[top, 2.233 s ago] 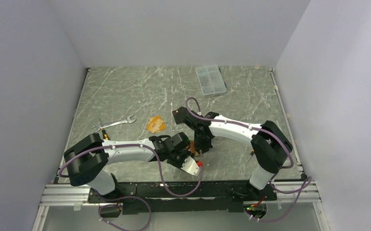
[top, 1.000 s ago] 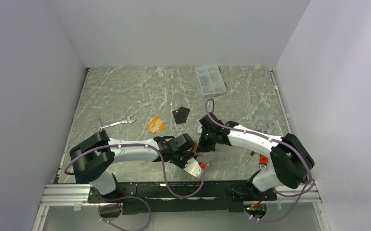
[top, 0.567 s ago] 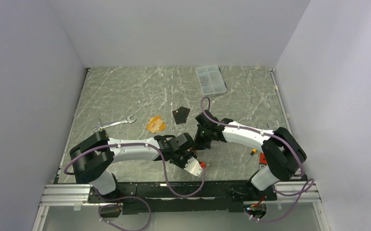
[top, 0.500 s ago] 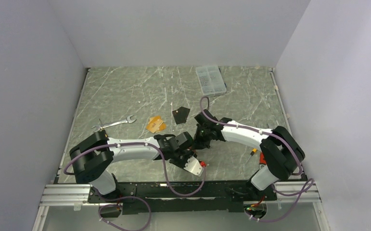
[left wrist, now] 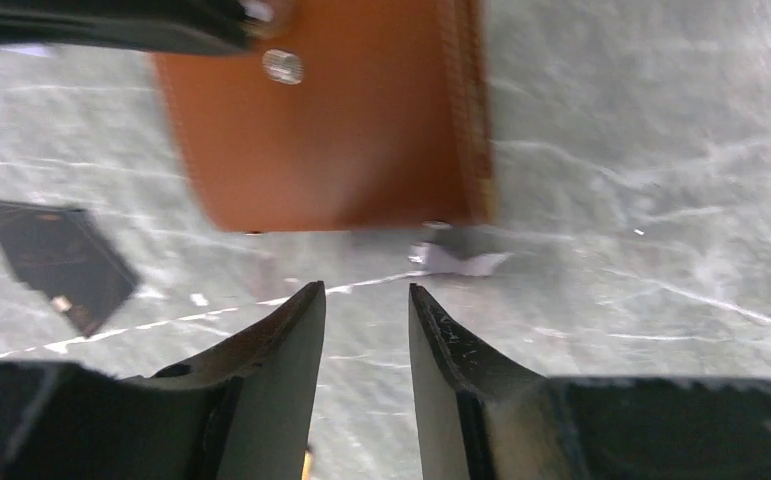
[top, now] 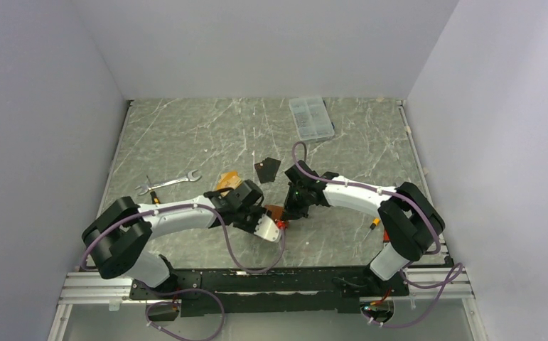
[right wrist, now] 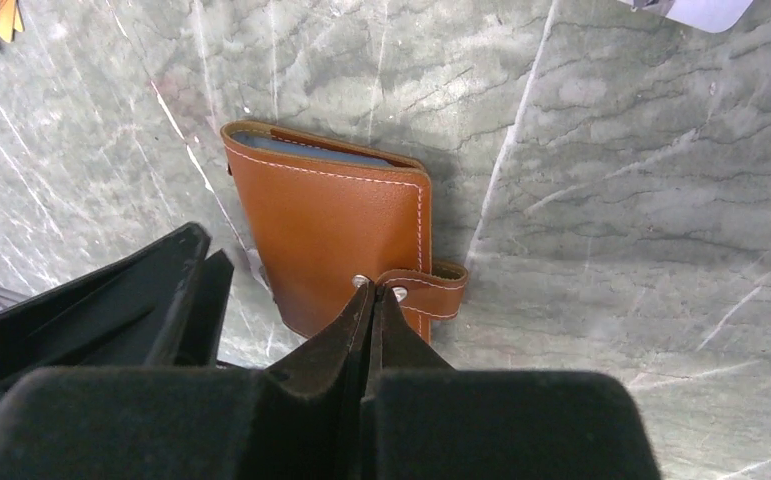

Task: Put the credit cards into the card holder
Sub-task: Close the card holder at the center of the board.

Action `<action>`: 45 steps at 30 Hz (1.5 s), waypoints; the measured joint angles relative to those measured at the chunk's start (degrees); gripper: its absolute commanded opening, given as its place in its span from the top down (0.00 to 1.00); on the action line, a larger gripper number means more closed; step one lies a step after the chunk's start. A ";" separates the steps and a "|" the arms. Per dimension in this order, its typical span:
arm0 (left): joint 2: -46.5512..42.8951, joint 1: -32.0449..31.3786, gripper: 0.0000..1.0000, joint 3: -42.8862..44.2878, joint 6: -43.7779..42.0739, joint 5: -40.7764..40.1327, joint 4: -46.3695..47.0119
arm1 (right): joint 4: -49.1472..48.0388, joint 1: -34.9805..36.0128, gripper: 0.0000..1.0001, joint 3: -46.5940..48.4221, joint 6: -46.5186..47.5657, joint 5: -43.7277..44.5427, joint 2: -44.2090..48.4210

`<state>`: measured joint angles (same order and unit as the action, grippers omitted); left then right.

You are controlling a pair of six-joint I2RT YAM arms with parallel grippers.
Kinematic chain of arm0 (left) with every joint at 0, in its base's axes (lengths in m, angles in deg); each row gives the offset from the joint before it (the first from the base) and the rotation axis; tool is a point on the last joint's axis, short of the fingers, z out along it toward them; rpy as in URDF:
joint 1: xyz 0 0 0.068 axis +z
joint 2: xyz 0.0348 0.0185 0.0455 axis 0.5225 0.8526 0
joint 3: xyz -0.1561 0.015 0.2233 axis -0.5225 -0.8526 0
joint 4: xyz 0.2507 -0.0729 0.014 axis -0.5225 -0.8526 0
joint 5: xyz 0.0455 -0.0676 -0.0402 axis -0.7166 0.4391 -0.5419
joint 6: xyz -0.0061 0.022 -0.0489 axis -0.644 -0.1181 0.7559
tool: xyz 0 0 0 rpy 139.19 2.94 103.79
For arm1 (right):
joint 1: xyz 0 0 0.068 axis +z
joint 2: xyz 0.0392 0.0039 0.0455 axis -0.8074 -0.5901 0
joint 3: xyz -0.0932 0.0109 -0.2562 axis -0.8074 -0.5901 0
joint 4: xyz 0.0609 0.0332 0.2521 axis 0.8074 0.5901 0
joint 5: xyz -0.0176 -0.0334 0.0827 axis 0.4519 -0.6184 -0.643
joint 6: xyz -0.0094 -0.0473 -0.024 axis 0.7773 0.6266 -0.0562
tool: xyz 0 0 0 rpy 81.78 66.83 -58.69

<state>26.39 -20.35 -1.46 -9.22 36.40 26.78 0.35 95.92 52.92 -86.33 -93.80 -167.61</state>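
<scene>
The brown leather card holder [right wrist: 331,235] lies closed on the marble table, its snap tab [right wrist: 433,287] at the near right. My right gripper [right wrist: 374,292] is shut, tips resting on the holder by the snap studs. My left gripper [left wrist: 366,292] is open and empty, a short way back from the holder [left wrist: 341,120]. A pale mark on the table top shows beside the holder's edge. The black card [left wrist: 56,260] lies apart behind the holder, also black card [top: 266,169]. The orange-tan card [top: 225,177] sits partly behind my left wrist. From above the holder [top: 274,212] lies between left gripper [top: 271,222] and right gripper [top: 290,210].
A wrench [top: 170,182] lies at the left with a small yellow-handled tool beside it. A clear compartment box [top: 311,118] stands at the back. A small orange-handled screwdriver [top: 372,226] lies by the right arm's base.
My left arm has drawn back to the left and away from the front edge, uncovering the card holder, and its jaws have closed a little. The right gripper has shut on the holder.
</scene>
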 measured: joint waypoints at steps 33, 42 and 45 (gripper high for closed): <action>1.70 -6.82 0.65 -4.68 -1.51 -2.80 7.91 | 0.94 -1.14 1.00 0.74 4.33 -1.75 -0.33; 2.67 -6.84 0.66 -3.43 -3.23 -2.60 6.67 | 1.07 -1.14 1.00 0.74 6.32 -4.04 -0.33; 2.84 -6.86 0.66 -3.23 -3.28 -2.56 6.69 | 1.09 -1.14 1.00 0.74 6.93 -4.92 -0.33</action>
<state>29.24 -27.22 -4.70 -12.50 33.85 33.47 1.44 94.79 53.66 -79.40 -98.72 -167.94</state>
